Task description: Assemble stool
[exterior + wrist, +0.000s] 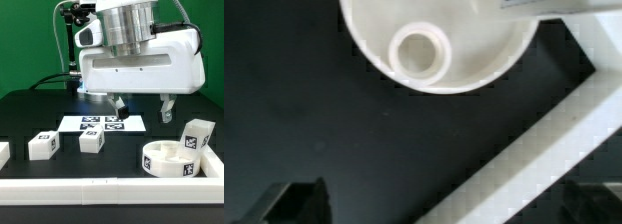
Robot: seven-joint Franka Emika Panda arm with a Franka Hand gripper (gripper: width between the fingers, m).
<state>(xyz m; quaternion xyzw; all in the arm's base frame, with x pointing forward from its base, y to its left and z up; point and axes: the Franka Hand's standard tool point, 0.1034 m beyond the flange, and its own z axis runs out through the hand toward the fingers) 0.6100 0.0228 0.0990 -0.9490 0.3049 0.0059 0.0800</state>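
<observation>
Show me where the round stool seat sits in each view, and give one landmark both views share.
Exterior view: the seat lies at the exterior view's right, near the front corner.
Wrist view: the seat is partly in view, cut off by the picture's edge, with its ring-shaped socket showing.
Shared landmark: the white border rail beside the seat.

No words or numbers can be read; only black-and-white square tags mark the legs (91, 141), seat (160, 165) and marker board (100, 124).

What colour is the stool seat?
The seat is white with black-and-white square tags; best in exterior view.
</observation>
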